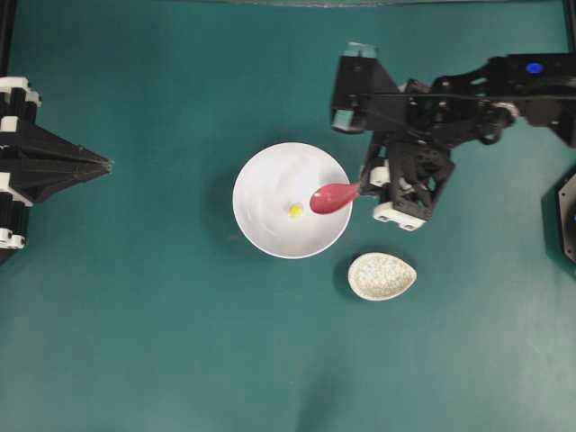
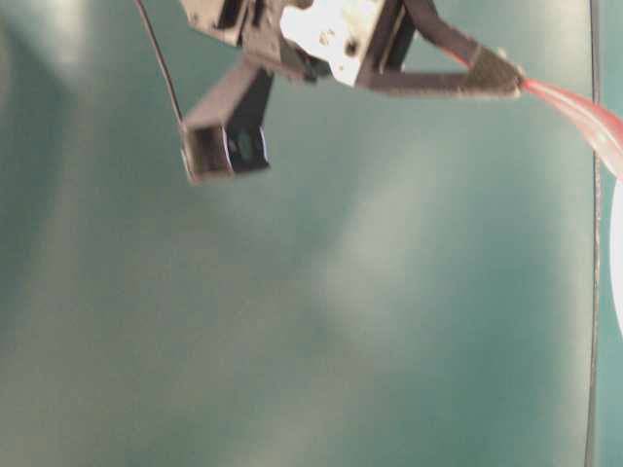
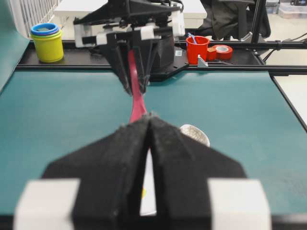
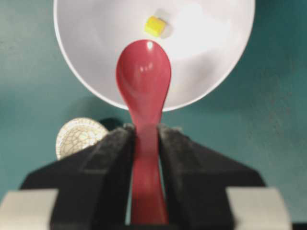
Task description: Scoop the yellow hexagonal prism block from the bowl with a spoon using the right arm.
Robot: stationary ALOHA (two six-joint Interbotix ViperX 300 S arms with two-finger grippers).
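The white bowl [image 1: 261, 193] sits mid-table with the tiny yellow hexagonal prism block [image 1: 295, 211] on its floor. My right gripper [image 1: 363, 189] is shut on the handle of the pinkish-red spoon [image 1: 335, 197]. The spoon's head hangs over the bowl's right side, just right of the block and apart from it. In the right wrist view the spoon [image 4: 144, 81] runs out from between the fingers of that gripper [image 4: 145, 128] toward the block [image 4: 154, 26]. My left gripper [image 1: 106, 165] rests shut and empty at the far left, pointing at the bowl.
A small speckled beige dish [image 1: 382, 275] lies just below and right of the bowl, under the right arm. Beyond the table's far edge in the left wrist view stand stacked cups [image 3: 47, 40], a red cup [image 3: 197, 48] and a tape roll [image 3: 221, 50].
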